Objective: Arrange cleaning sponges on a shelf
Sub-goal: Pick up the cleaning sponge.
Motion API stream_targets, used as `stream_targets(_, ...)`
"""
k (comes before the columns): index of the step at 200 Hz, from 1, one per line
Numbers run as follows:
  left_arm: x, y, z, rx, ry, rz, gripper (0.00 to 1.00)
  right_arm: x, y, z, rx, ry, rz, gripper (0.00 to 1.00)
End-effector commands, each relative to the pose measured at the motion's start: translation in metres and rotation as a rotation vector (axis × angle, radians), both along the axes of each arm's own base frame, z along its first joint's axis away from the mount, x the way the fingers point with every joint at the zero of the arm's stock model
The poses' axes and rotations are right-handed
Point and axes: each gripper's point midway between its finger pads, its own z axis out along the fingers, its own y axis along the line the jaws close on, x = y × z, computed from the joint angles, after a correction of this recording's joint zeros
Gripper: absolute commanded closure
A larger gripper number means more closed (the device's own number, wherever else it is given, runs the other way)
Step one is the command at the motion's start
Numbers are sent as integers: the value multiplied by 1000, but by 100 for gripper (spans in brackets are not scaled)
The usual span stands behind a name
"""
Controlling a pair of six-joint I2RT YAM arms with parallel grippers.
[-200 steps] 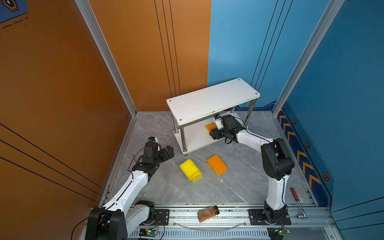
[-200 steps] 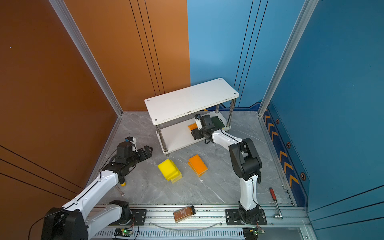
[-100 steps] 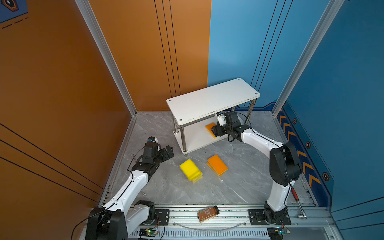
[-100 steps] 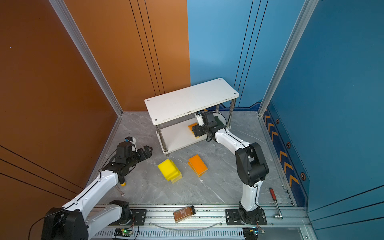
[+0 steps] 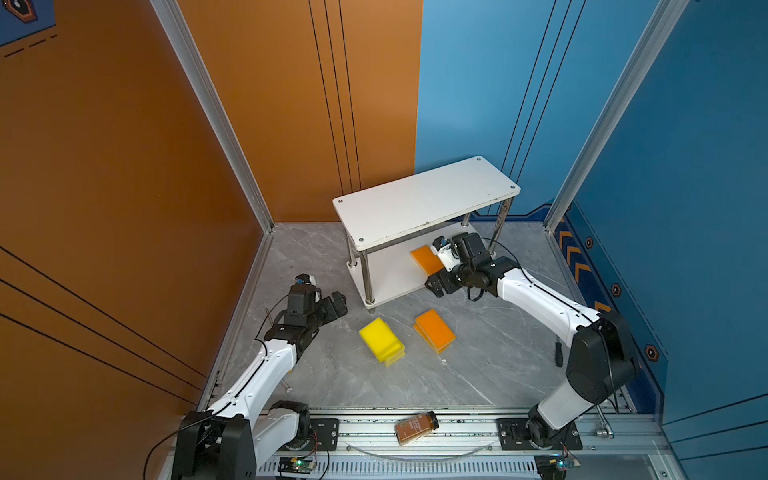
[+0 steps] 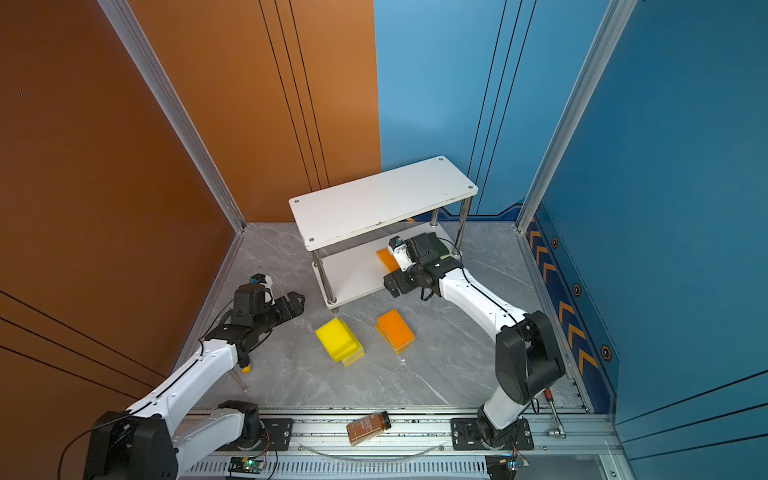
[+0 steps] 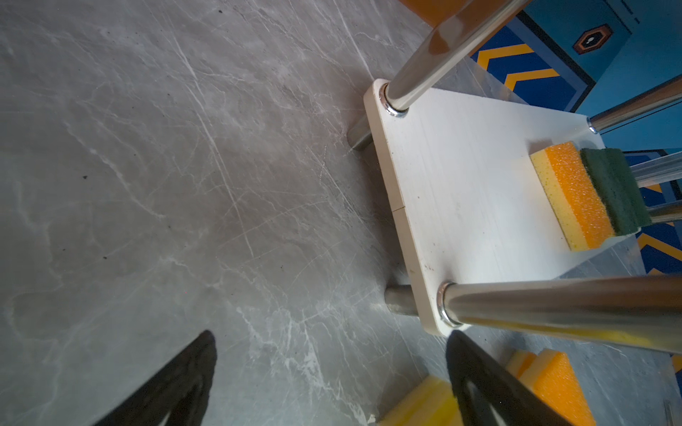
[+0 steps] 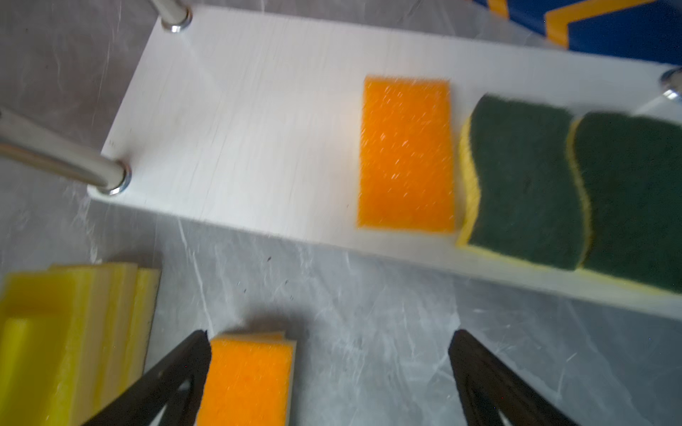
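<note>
**Orange sponge (image 8: 406, 153) on the shelf (image 5: 424, 199), lower board**

It lies flat beside two green-topped sponges (image 8: 524, 180). Right gripper (image 8: 330, 343) hangs before the board, jaws wide, empty. Left gripper (image 7: 332, 339), also wide and empty, hovers near a shelf leg.

In both top views the shelf (image 5: 424, 199) and the right arm (image 5: 536, 299) largely hide the green-topped sponges (image 8: 524, 180); the blurred right wrist view's edge crops one.
</note>
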Motion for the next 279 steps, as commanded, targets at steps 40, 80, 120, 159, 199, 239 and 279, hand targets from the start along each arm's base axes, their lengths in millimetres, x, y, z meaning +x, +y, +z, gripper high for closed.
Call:
stream_targets(40,2,0,-2,-8,12,-6,2,-78,-14,-49,-78,198,13,0)
stream_targets(80,2,0,-2,-11,15,-5,2,-89,-8,-65,-81,242,20,0)
stream_targets(120,1,0,-1,-14,13,-2,2,-92,3,-79,-107,254,37,0)
stream_targets(159,1,0,-4,-17,21,-3,2,-96,6,-91,-129,286,42,0)
stream_targets(199,2,-1,-4,-22,16,-1,2,-96,6,-102,-154,308,32,0)
stream_targets(239,1,-1,-3,-25,15,-1,2,-98,8,-109,-163,326,39,2)
stream_targets(279,2,-1,-5,-30,16,3,2,-96,5,-112,-182,321,30,8)
